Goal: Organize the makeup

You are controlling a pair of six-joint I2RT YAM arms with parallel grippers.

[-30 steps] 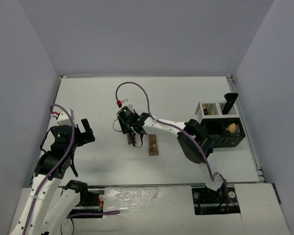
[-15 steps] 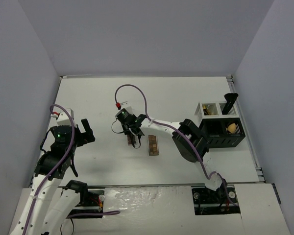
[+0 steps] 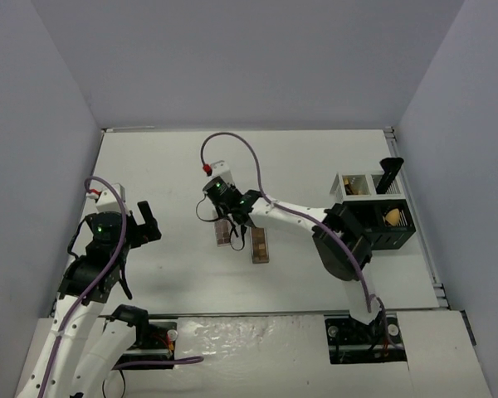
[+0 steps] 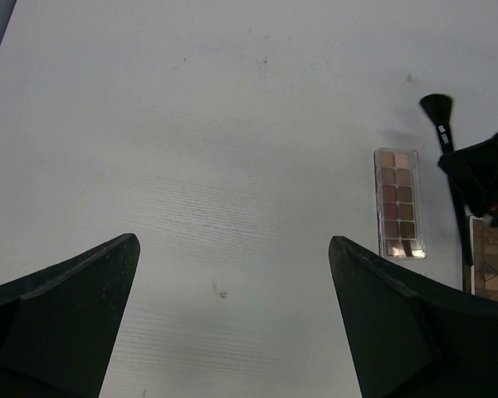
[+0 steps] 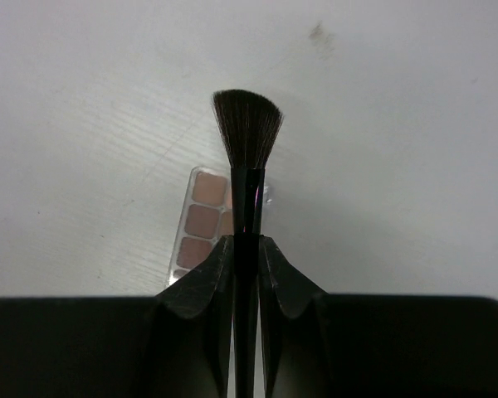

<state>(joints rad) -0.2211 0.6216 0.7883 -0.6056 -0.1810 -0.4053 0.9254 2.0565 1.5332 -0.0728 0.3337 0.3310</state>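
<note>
Brush (image 5: 247, 124) is sitting clamped in right tool (image 5: 246, 247); left tool (image 4: 232, 242) is hanging open. Palette (image 4: 490, 249) logo is reading too blurred.

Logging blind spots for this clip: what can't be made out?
Right wrist: handle of the slim black fan brush, hidden inside the right gripper.
Left wrist: second brown eyeshadow palette, partly behind the left gripper finger.
Top: contents of the black-and-white compartmented organizer, too small.

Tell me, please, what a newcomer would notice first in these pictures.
Mid-scene, the right gripper pinches a black fan brush by its handle, over a brown eyeshadow palette. At the right stands the black-and-white organizer, a tan sponge inside.
</note>
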